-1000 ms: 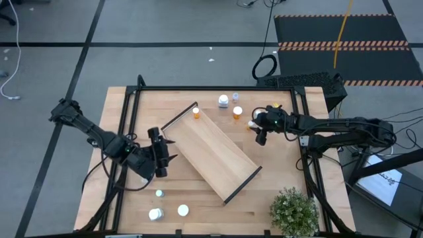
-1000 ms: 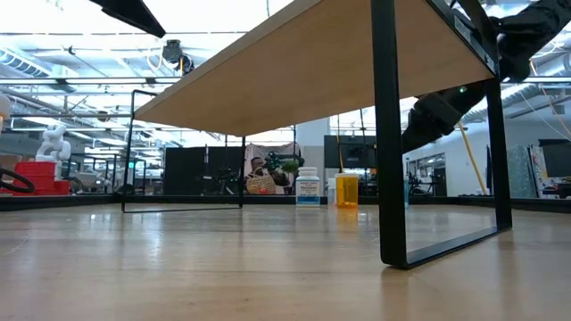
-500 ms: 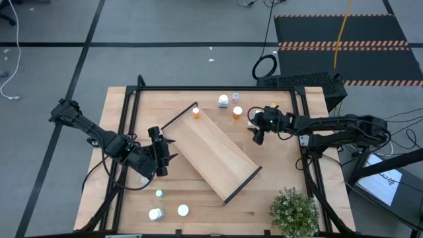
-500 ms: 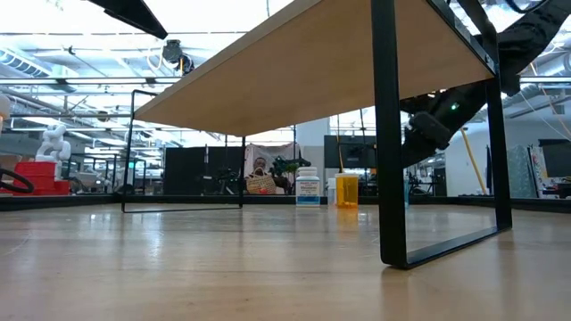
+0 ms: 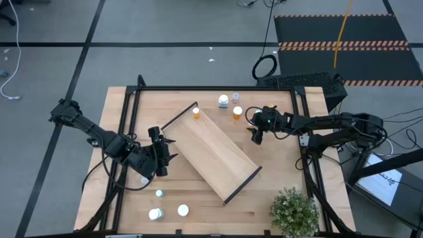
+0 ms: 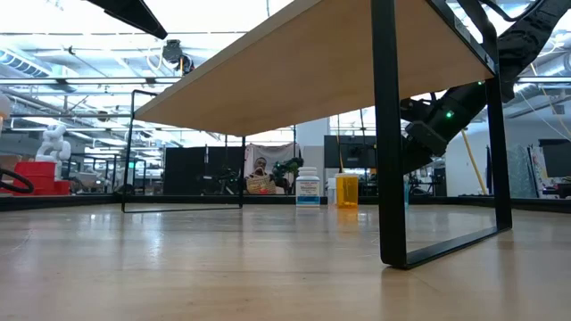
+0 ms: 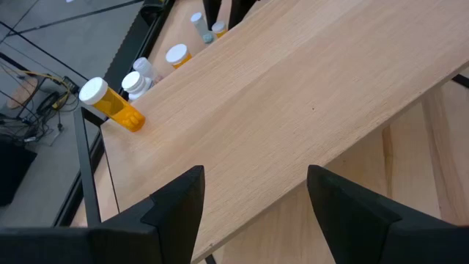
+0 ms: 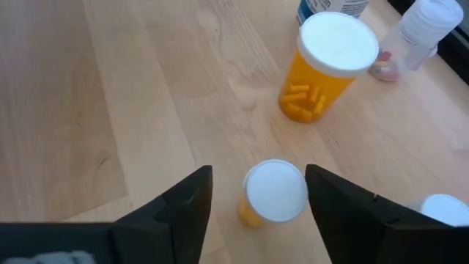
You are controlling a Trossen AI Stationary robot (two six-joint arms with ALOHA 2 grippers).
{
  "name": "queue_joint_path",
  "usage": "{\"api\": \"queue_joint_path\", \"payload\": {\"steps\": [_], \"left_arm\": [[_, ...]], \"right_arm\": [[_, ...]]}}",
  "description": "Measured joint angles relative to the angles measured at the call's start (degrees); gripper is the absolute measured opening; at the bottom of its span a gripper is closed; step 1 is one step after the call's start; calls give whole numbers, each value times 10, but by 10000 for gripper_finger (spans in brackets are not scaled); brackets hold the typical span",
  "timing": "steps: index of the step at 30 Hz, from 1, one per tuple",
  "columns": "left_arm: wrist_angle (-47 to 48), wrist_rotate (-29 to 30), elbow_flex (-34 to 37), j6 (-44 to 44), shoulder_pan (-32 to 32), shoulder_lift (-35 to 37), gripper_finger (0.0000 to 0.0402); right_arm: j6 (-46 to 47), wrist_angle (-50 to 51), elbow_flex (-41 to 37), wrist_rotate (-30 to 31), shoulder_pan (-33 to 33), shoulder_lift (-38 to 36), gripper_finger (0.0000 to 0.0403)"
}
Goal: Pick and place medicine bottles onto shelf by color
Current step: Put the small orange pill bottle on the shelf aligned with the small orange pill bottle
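Hovering beside the shelf (image 5: 210, 153), the right gripper (image 8: 258, 192) stood open over a small orange bottle (image 8: 270, 194), seemingly to grasp it.

Potted green plant (image 5: 291, 210) at table's lower right corner. Striped black mat (image 5: 344, 43) on floor, upper right. Yellow cable (image 5: 340, 30) crossing mat.

Wooden table (image 5: 284, 178) carries shelf (image 5: 210, 151), scattered medicine bottles (image 5: 237, 112), plant (image 5: 295, 210).
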State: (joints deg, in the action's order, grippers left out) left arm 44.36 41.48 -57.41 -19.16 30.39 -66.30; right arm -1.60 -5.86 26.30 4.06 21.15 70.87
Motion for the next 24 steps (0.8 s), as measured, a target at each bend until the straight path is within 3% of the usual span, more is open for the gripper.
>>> {"api": "queue_joint_path", "payload": {"steps": [15,24], "left_arm": [[0,0,0,0,0,0,243],[-1,0,0,-2,0,0,243]], "right_arm": [[0,0,0,-25,3,-1,131],[14,2,0,-25,3,-12,120]]}}
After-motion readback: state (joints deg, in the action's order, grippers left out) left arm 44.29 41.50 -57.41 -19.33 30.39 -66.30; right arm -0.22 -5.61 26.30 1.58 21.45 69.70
